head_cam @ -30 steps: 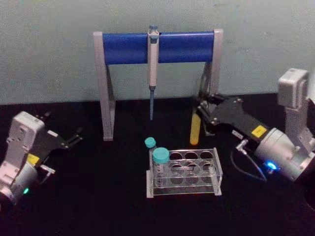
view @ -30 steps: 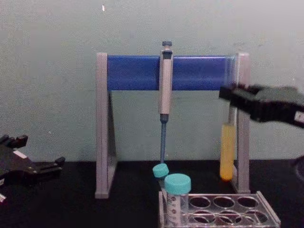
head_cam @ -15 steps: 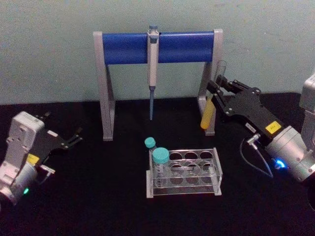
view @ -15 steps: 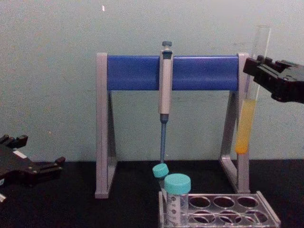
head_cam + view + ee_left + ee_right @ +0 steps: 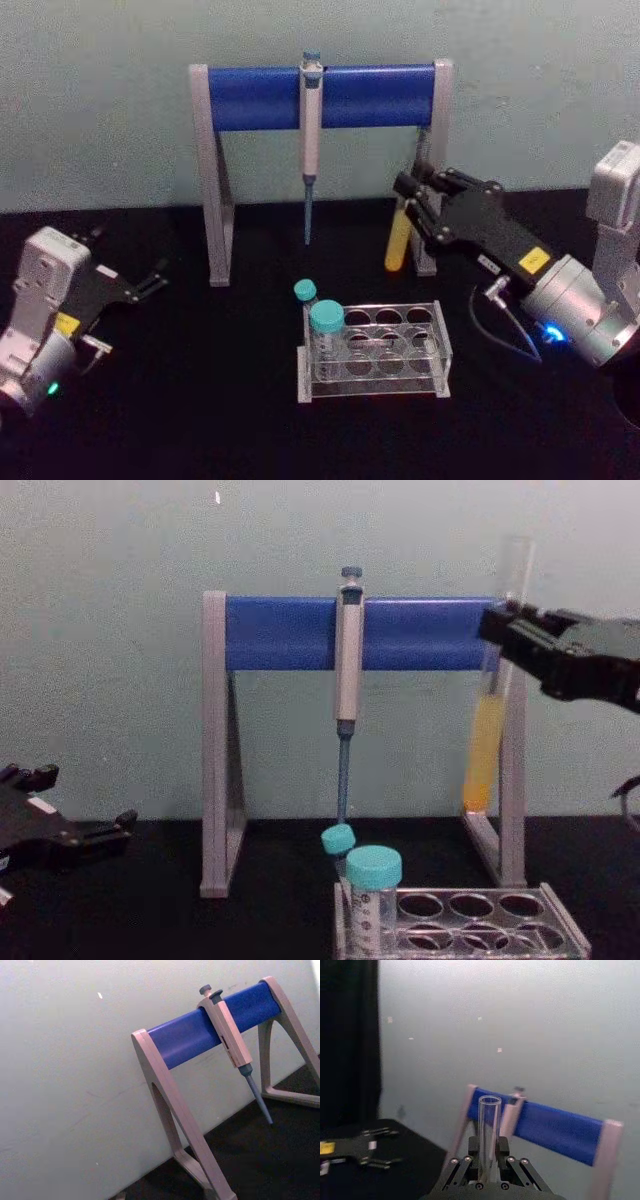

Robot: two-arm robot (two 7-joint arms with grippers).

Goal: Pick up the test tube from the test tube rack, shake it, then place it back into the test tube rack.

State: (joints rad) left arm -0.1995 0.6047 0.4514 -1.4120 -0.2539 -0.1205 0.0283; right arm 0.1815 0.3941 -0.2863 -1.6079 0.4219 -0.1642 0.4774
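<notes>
Up behind test tube rack (image 5: 441,342): right gripper (image 5: 407,192) pinches tilted test tube (image 5: 398,242), lifted clear, probably shaking; reinsertion pending; left gripper (image 5: 153,279) idle, rack's left.

Free: test tube rack (image 5: 443,350) holes right of teal-capped vials (image 5: 326,318); pipette stand (image 5: 260,97) behind, probably clear.

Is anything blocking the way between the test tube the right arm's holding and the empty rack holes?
Nothing visible. The right gripper holds the test tube in the air behind the test tube rack, whose right holes are open; the teal-capped vials sit at its left end. Left gripper sits far left.
</notes>
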